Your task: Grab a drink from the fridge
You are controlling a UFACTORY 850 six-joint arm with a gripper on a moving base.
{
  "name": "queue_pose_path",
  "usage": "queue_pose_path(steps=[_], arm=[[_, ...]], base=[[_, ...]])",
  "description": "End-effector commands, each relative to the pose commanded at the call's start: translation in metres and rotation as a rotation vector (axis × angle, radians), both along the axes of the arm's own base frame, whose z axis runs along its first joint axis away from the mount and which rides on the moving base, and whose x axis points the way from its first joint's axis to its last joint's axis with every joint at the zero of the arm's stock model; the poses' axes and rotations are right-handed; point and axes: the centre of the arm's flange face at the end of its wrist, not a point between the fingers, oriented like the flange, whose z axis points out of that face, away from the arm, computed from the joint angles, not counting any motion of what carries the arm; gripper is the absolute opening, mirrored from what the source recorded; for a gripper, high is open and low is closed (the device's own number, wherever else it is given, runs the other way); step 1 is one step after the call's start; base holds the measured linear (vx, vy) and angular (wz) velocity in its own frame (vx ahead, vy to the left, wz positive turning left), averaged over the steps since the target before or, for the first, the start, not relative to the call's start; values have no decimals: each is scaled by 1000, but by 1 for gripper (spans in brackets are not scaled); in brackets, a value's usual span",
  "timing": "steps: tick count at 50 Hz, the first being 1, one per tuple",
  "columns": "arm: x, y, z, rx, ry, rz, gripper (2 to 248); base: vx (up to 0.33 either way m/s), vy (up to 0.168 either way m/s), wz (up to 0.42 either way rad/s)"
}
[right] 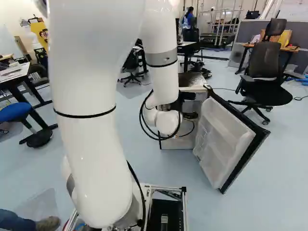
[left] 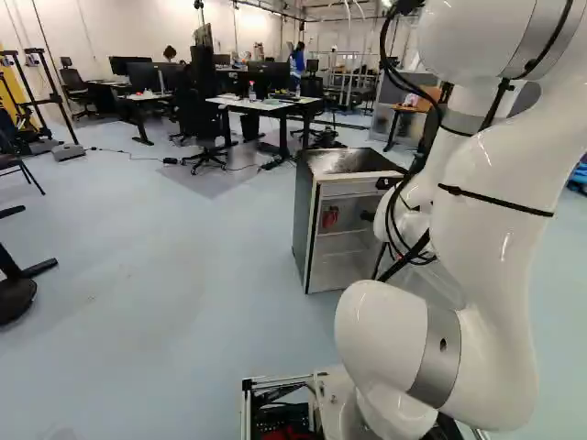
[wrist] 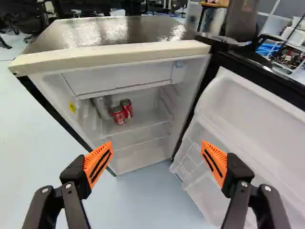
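Gripper (wrist: 157,145) hovering near, fingers standing apart, holding nothing; red cans (wrist: 118,116) standing far, slightly left, inside fridge (wrist: 114,56).

Bright, even room light; glare on fridge top (wrist: 114,32).

Ahead of the gripper (right: 191,115): fridge top (wrist: 119,34), dark, glossy; fridge interior (wrist: 147,129), smooth white plastic; cans (wrist: 118,116), apparently painted metal, though too small to confirm. Door liner (wrist: 257,129), ahead and to one side: smooth, semi-gloss plastic. Finger pads (wrist: 97,163): matt, ribbed, rubber-like. Floor (wrist: 28,148), beneath: smooth, low-sheen. Arm shell (left: 491,247), behind: smooth, glossy.
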Motion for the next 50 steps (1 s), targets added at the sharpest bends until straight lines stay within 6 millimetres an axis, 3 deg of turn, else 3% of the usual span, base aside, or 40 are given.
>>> queue_pose_path(steps=[28, 50], arm=[[55, -7, -39, -9, 33, 251, 247], [71, -11, -68, 10, 57, 273, 247]], base=[[0, 0, 0], [0, 0, 0]])
